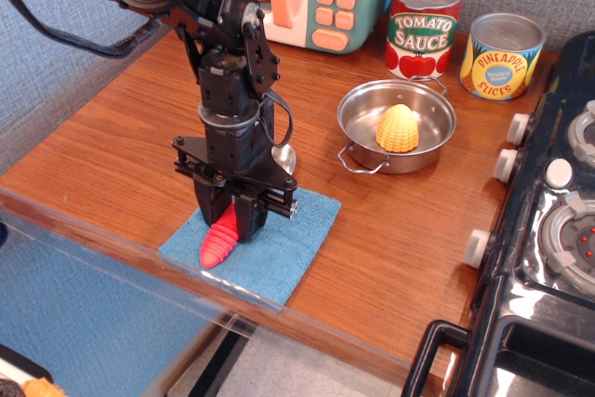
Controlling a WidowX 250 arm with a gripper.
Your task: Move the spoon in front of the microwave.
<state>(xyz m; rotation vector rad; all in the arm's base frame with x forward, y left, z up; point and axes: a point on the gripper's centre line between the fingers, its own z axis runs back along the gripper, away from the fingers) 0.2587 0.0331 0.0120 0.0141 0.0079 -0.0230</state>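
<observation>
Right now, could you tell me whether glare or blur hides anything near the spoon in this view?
In observation.image the spoon handle is sharp; the gripper hides most of its bowl. Highlights sit on the pan rim, and the clear barrier along the front edge reflects light faintly.

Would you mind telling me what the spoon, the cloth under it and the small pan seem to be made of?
Spoon: ribbed red-pink handle, matte, likely plastic; its shiny silvery bowl looks metal.
Cloth: blue, fuzzy nap, probably terry or microfibre.
Pan: mirror-bright, likely steel.
</observation>
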